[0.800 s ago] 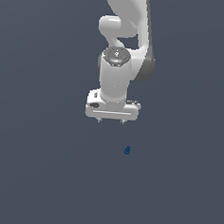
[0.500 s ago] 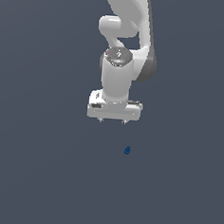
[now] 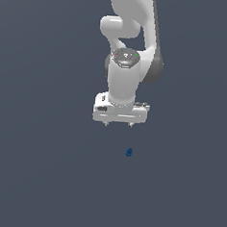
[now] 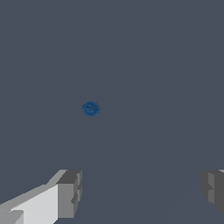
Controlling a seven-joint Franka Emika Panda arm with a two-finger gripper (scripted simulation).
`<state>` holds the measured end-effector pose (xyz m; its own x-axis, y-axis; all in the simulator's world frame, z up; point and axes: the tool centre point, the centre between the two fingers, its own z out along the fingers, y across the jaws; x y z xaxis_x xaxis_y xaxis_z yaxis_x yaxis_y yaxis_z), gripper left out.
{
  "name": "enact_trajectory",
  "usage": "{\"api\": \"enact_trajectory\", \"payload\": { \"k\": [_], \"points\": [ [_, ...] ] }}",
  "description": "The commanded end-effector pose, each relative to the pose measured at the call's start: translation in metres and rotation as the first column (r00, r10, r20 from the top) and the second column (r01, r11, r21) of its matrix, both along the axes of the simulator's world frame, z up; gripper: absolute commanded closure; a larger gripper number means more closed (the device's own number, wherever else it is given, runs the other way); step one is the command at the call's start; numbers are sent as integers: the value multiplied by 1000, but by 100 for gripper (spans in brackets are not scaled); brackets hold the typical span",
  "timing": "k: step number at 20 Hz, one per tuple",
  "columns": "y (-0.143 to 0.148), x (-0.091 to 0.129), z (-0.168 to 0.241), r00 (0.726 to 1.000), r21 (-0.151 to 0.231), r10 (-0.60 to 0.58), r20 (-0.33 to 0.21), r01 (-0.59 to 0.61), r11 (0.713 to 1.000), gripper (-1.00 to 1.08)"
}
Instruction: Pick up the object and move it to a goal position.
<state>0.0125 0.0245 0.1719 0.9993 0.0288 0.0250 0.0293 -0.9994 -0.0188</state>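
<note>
In the exterior view the white gripper (image 3: pixel 118 125) hung from the arm (image 3: pixel 127 49) with its two short fingertips pointing down and set apart, nothing between them. The object (image 3: pixel 128 152), a tiny dark blue piece, lay on the flat grey-blue surface (image 3: pixel 38 177) below the gripper and a little toward the exterior view's right of its midline, nearly under the fingertip on that side, clearly apart from both tips. No container showed near the tool, nothing stood between the fingertips and the object, and the small coloured marks on the round cap of the wrist were too small to read. In the wrist view the two grey fingers (image 4: pixel 69 194) stood wide apart at the edge of the picture, one with its white housing showing, the other only partly in frame, so the jaws were spread and held nothing. The object (image 4: pixel 90 108) appeared as a small rounded blue blob on the same plain surface (image 4: pixel 166 65), ahead of the fingers and nearer the line of the finger with the white housing, touching neither. No writing showed on it.
</note>
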Motion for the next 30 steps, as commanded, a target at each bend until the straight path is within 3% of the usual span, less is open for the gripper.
{"api": "enact_trajectory", "payload": {
  "k": [1, 9, 18, 24, 30],
  "points": [
    [0, 0, 0, 1000, 0, -1, 0, 1, 1000, -92],
    [4, 4, -4, 998, 2, -57, -3, 57, 998, -92],
    [13, 14, -16, 979, 5, -206, -12, 206, 979, -92],
    [23, 24, -28, 939, 4, -344, -19, 344, 939, -92],
    [33, 32, -40, 879, 0, -477, -25, 477, 879, -92]
  ]
}}
